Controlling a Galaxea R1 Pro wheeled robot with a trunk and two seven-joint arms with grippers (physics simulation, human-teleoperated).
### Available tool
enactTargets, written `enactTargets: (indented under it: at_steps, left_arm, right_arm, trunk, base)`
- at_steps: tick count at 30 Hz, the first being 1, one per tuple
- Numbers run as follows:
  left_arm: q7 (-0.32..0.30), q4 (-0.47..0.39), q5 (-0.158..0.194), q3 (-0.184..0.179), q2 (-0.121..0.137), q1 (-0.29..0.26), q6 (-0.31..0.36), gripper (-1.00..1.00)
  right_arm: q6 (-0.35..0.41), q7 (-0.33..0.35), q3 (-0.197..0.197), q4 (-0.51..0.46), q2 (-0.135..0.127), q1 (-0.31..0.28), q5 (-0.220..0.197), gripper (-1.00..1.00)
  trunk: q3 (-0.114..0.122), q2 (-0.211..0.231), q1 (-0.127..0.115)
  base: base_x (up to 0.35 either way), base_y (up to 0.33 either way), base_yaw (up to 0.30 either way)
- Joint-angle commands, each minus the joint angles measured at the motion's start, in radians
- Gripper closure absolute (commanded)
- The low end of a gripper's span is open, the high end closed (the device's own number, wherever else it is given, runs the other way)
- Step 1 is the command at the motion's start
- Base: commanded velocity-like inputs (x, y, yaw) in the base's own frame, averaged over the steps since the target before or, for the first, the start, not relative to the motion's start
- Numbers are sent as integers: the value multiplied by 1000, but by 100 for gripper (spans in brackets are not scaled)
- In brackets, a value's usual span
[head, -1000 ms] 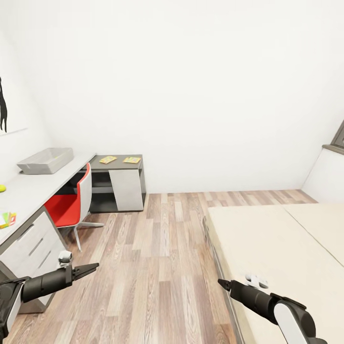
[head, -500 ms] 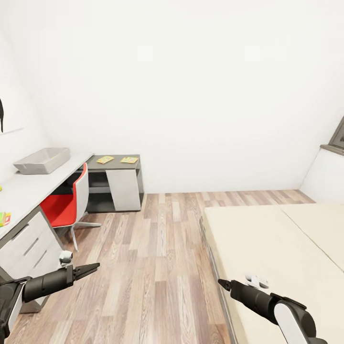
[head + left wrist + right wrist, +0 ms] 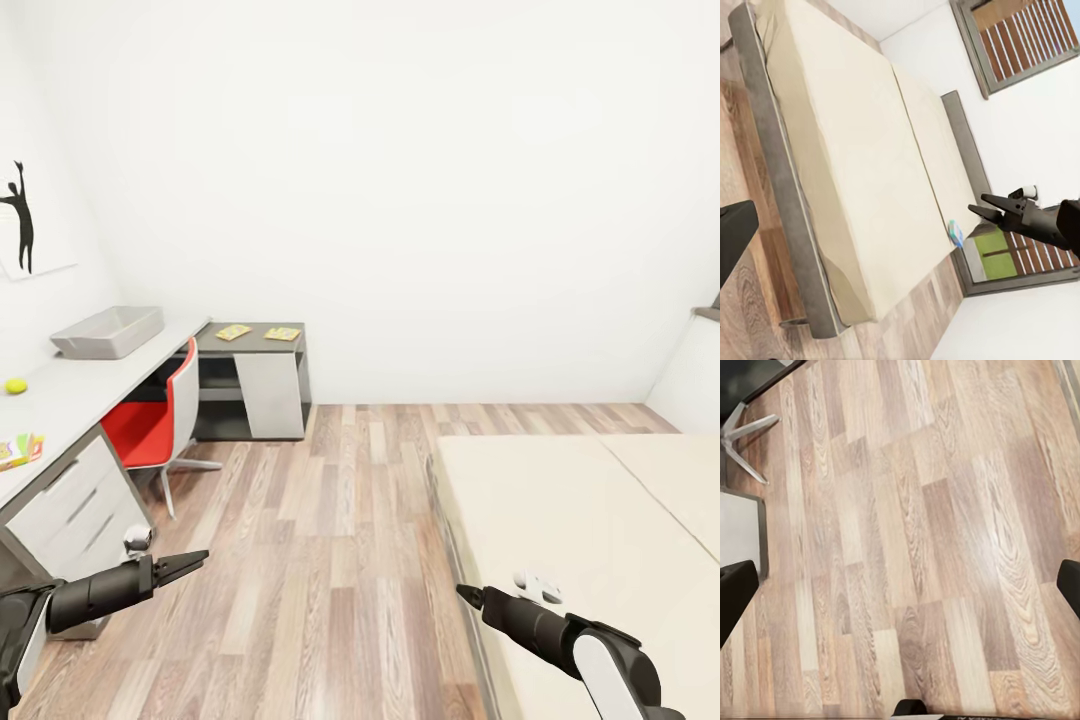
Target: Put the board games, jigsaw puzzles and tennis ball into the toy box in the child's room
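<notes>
The grey toy box [image 3: 108, 332] stands at the far end of the table [image 3: 70, 400] on the left. Nearer along the top lie the tennis ball [image 3: 15, 385] and a colourful board game [image 3: 20, 450]. Both jigsaw puzzles [image 3: 233, 331] [image 3: 283, 334] lie on the lower dark section. The cream bed [image 3: 580, 520] is at the right. In the left wrist view a blue board game [image 3: 956, 234] lies at the bed's [image 3: 855, 150] far edge. My left gripper [image 3: 195, 556] and right gripper [image 3: 463, 592] hang open and empty over the floor, far from the toys. The right wrist view looks down between the right gripper's fingers [image 3: 735, 592] at bare planks.
A red and white swivel chair [image 3: 155, 425] stands tucked at the desk. White drawers [image 3: 75, 510] sit under the near end. Wood-plank floor [image 3: 330, 520] runs between desk and bed. A black silhouette picture [image 3: 25, 215] hangs on the left wall. A dark-framed window [image 3: 1020, 30] is behind the bed.
The camera has swung, so the desk sits further right and the ball, board game and wall picture show more fully. Both arms hold the same pose.
</notes>
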Motion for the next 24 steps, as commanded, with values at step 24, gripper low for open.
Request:
enactTargets:
  at_steps: [24]
  left_arm:
    - [-2,0,-6,4,2,-1,10,-100]
  right_arm:
    - [1,-12,1,31,5,-2,-11,-100]
  trunk:
    - [-2,-2,1]
  base:
    - [0,-76,22]
